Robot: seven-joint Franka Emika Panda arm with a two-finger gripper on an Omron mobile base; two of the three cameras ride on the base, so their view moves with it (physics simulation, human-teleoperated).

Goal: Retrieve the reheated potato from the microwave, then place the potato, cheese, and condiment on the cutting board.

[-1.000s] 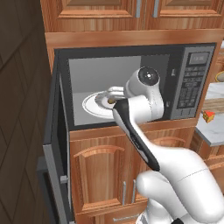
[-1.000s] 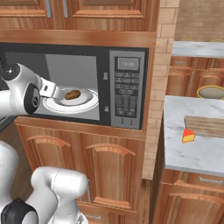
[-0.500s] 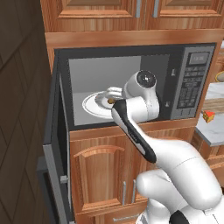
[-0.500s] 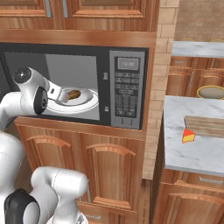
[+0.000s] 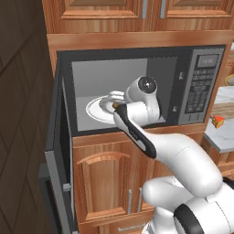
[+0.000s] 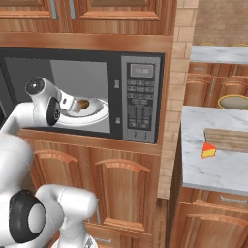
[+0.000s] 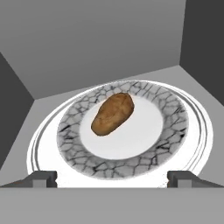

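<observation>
Microwave (image 6: 140, 97) door is swung open to the left, arm reaching inside the cavity. Fingers (image 7: 112, 178) spread wide, nothing between them, both tips low at the near edge of the plate (image 7: 175, 118). Potato (image 7: 113, 113) lies on the plate's white centre, long axis tilted, just ahead of the fingers and apart from them. Plate has a grey cracked-pattern rim and sits on the white turntable ring.

From the right base view, potato (image 6: 84, 103) shows just past the hand, on the plate (image 6: 99, 110). In the left base view the wrist covers most of the plate (image 5: 96, 109), so only part of the potato can be made out there.

Cheese (image 6: 209, 150) sits on the grey marble bench (image 6: 213, 169) to the right of the microwave, near the front-left corner of the board (image 6: 227, 139); probably just off it, hard to tell if touching. A yellow-rimmed dish (image 6: 233, 101) sits further back.
</observation>
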